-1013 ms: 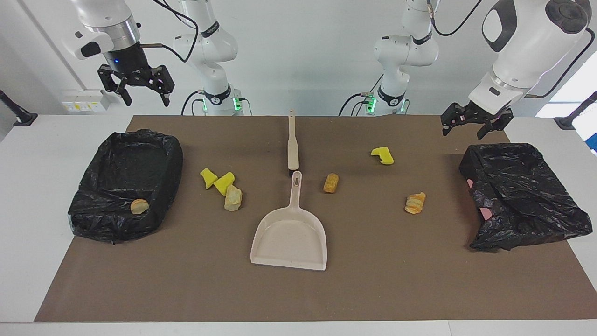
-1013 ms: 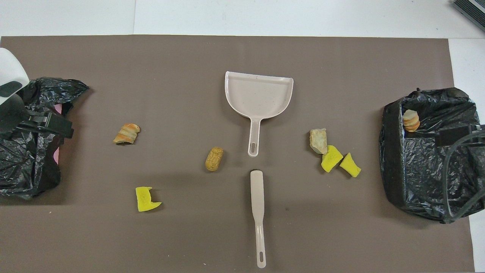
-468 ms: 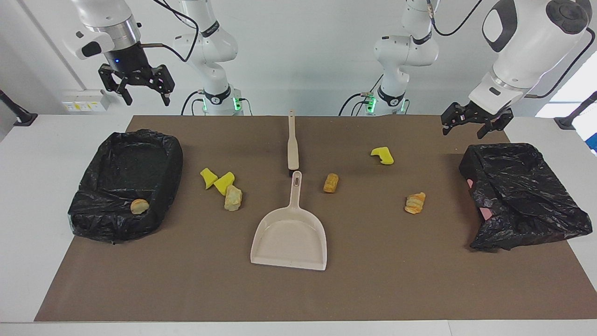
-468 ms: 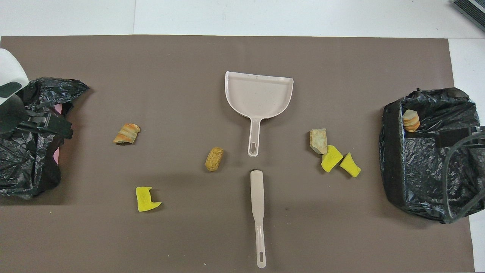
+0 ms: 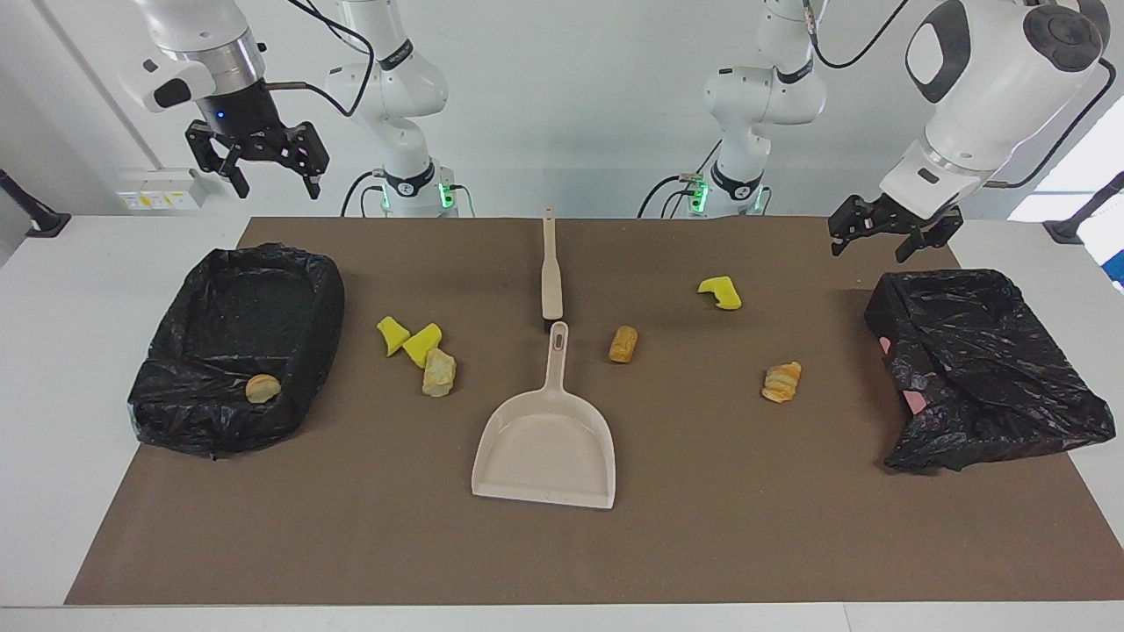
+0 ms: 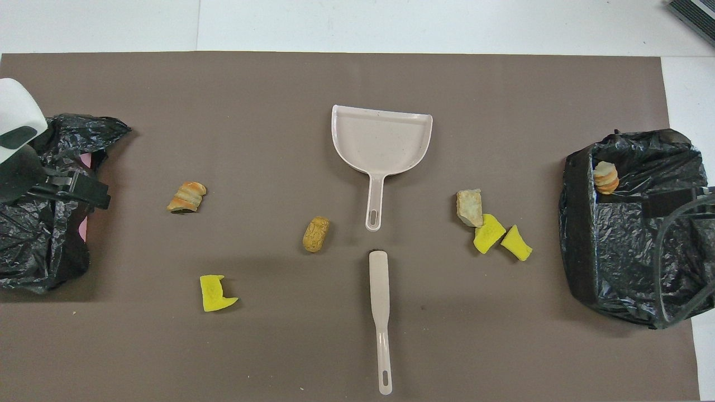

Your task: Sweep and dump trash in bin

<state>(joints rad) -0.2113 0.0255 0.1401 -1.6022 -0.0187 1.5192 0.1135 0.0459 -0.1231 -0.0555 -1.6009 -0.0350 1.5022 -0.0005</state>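
Facing view: the right gripper hangs high over the robots' edge of the bin at the right arm's end, fingers spread and empty; it has not moved since a second ago. The left gripper hovers over the robots' edge of the second bin at the left arm's end, jaws apart and empty, having barely moved. The trash has not moved: two yellow chunks and a tan lump lie together beside the first bin, a brown piece beside the dustpan handle, another yellow chunk and a striped bread piece toward the left arm's end, and one bread piece inside the first bin. The brush lies nearer the robots than the dustpan, untouched.

Overhead view: the left gripper covers part of the second bin, shifted a little from before. Of the right arm only a dark edge shows over the first bin. The dustpan, brush and the scattered trash are unchanged.
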